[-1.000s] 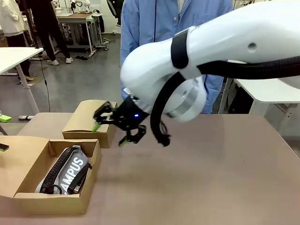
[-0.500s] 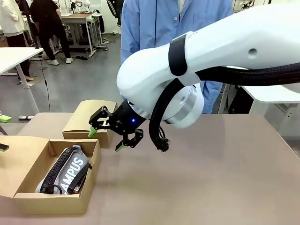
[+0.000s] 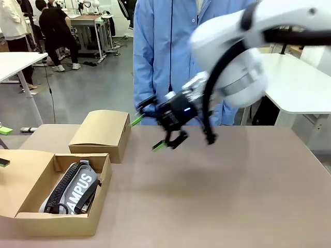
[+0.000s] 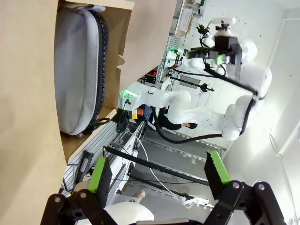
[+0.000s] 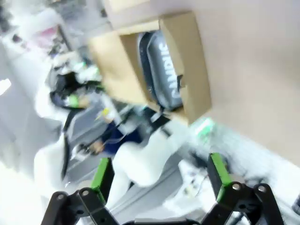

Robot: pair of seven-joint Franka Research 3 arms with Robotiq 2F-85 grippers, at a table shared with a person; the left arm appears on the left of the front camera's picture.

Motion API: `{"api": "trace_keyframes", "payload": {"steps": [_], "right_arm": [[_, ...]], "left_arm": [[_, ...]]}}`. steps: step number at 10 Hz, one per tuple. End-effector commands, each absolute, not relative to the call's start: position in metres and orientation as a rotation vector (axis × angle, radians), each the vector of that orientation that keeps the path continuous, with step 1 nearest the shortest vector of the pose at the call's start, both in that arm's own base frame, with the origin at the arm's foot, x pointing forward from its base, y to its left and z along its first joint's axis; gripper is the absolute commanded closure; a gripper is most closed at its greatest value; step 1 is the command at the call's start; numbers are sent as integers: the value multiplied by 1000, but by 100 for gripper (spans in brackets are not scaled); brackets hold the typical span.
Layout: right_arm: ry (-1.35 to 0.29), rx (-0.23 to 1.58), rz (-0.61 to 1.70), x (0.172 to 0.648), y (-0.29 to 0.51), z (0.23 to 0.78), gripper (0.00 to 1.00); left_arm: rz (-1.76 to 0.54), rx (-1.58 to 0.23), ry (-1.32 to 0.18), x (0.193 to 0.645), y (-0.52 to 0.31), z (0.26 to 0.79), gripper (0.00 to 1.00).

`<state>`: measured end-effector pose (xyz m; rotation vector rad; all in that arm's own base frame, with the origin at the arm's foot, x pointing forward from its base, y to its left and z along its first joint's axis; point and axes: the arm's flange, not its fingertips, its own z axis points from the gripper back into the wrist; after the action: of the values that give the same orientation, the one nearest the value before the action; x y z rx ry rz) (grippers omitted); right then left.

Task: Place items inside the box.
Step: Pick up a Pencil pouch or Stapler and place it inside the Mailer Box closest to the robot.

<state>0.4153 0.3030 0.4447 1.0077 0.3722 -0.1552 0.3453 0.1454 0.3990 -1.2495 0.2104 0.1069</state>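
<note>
Withdrawal, by the look of it: moving the right gripper fast through the air, away from the boxes, over the bare table, pointing its fingers toward the robot's left, holding its jaws wide apart and gripping nothing. Lying lower than that gripper and well off to its left, nearer the robot: open cardboard box, already holding a grey zip pencil case printed "CAMPUS", stretched lengthwise along the floor. Sitting just beyond it, also left of the gripper and lower: closed cardboard box. Standing behind the gripper at the far edge: person in a blue coat.

Waiting with the left gripper, keeping its jaws parted and empty, facing the same pencil case some way ahead of its fingers.

Judging the step as drawing the right arm back empty, while seeing no other item on the table around the right gripper. If taking one from the person, keeping the jaws wide until straddling it, then closing across its narrow side near the middle. When carrying it back, coming in from above the bare strip of floor beside the pencil case, staying clear of the walls and the opened lid flap, and letting go low inside rather than dropping from height.
</note>
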Motion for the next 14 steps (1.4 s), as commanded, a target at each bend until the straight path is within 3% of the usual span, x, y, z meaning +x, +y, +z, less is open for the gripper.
{"api": "trace_keyframes", "payload": {"steps": [1, 3, 4, 6, 8, 9, 10, 14], "right_arm": [[525, 1127, -305, 417, 171, 429, 0], [447, 1377, -409, 402, 63, 410, 0], [282, 1452, -429, 386, 18, 407, 0], [-65, 1411, -470, 344, -52, 403, 0], [-249, 1343, -400, 310, -80, 390, 0], [-293, 1255, -363, 312, -63, 382, 0], [-151, 1443, -435, 347, -110, 409, 0], [-151, 1443, -435, 347, -110, 409, 0]], "left_arm": [[81, -1248, 212, 340, 146, 400, 0], [81, -1248, 212, 340, 146, 400, 0], [81, -1248, 212, 340, 146, 400, 0], [81, -1248, 212, 340, 146, 400, 0], [81, -1248, 212, 340, 146, 400, 0], [81, -1248, 212, 340, 146, 400, 0], [81, -1248, 212, 340, 146, 400, 0], [81, -1248, 212, 340, 146, 400, 0]]}}
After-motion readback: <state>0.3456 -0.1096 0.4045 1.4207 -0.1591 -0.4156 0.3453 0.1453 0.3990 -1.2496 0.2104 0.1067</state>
